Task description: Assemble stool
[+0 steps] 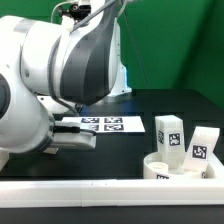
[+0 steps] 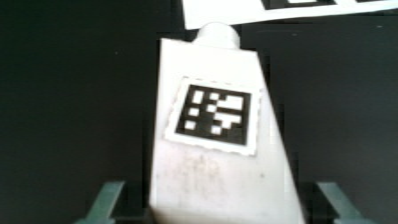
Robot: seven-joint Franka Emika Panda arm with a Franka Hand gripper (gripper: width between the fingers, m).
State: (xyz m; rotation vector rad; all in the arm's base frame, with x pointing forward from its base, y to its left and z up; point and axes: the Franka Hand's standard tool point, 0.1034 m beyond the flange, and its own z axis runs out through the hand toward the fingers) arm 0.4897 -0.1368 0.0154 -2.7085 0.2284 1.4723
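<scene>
In the wrist view a white stool leg (image 2: pixel 214 130) with a black-and-white tag lies on the black table. It runs lengthwise between my fingers. My gripper (image 2: pixel 222 205) is closed on its near end. The fingers press against the leg on both sides. In the exterior view the round rimmed seat disc (image 1: pixel 160 168) sits at the exterior view's lower right. Two more tagged legs (image 1: pixel 168 135) (image 1: pixel 203 148) stand upright by it. My arm hides the gripper and the gripped leg there.
The marker board (image 1: pixel 105 124) lies flat in the middle of the table and also shows in the wrist view (image 2: pixel 285 8), just past the leg's far tip. A long white border rail (image 1: pixel 90 195) runs along the front edge.
</scene>
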